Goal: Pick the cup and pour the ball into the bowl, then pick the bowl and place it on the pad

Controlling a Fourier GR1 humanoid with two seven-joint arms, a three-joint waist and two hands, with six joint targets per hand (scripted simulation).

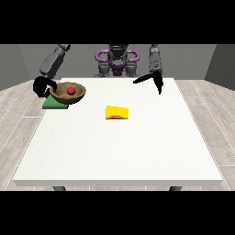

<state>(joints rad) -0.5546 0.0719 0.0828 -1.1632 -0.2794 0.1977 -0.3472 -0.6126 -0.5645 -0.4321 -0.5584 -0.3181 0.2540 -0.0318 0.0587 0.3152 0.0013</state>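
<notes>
A brown bowl (69,93) with a red ball (71,90) inside sits over the green pad (54,104) at the table's far left. The hand at the view's left (43,86) is at the bowl's left rim with its black fingers curled round that rim. A yellow cup (117,113) lies on its side near the middle of the table, the red print on its side facing the camera. The hand at the view's right (153,79) hangs above the table's far right part, fingers straight and spread, holding nothing.
The white table (119,151) stretches wide towards the camera. The robot's torso (117,62) stands behind the far edge. Grey wooden floor surrounds the table.
</notes>
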